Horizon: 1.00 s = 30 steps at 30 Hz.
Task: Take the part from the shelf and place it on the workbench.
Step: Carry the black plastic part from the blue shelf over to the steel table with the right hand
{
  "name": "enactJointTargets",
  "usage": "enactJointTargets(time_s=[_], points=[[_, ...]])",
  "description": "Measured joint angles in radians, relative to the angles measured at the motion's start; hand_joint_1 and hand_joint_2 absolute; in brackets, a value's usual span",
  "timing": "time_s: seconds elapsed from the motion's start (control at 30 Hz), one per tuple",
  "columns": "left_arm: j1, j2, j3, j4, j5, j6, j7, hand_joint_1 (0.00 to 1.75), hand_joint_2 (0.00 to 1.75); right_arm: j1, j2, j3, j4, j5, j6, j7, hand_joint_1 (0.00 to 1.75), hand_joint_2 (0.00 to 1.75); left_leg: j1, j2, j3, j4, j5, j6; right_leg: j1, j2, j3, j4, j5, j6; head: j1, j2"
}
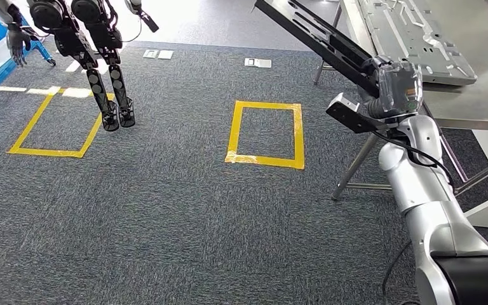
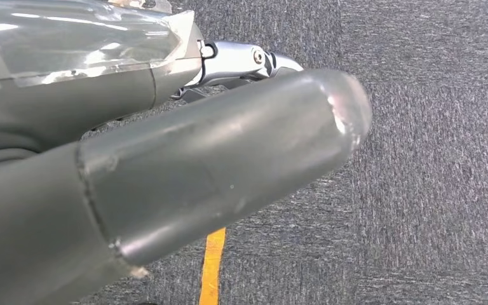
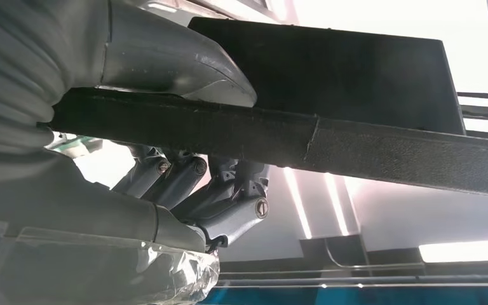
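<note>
— Black long part (image 1: pixel 321 39) sits clamped in the right hand (image 1: pixel 395 86), thumb over, fingers (image 3: pixel 229 190) under, its far end raised over the floor.
— So fetched, not yet set down?
— Yes. Left hand (image 2: pixel 184 171): open, empty.

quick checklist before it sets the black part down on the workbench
1. Grasp: right hand grips the long black part, thumb on one side, fingers on the other: ok.
2. Part over the workbench: its held end is by the edge, the far end is over the carpet: not ok.
3. Landing spot: a silver metal panel already lies on the workbench: cannot tell if room remains.
4. Left hand is over the carpet, holding nothing visible: ok.
5. Another robot stands far off across the floor: ok.
</note>
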Motion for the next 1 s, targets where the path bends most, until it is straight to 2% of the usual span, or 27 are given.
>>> enactJointTargets(time_s=[0.67,1.0], points=[[-0.001,-0.001,0.0,0.0,-0.009,-0.005,0.001,0.0,0.0,0.002,-0.024,-0.01,0.025,0.003,-0.01,0.013,1.73,1.75,0.0,0.0,-0.001,0.0,0.0,0.001,0.0,-0.001,-0.001,0.0,0.0,0.001,0.0,0.0],[-0.007,-0.002,0.0,0.0,-0.01,-0.001,0.001,0.0,0.0,0.025,-0.03,-0.025,0.033,0.047,-0.031,0.023,1.73,1.75,0.007,0.002,-0.002,0.0,0.0,0.0,0.001,-0.001,-0.001,0.001,0.001,0.001,0.0,0.0]])
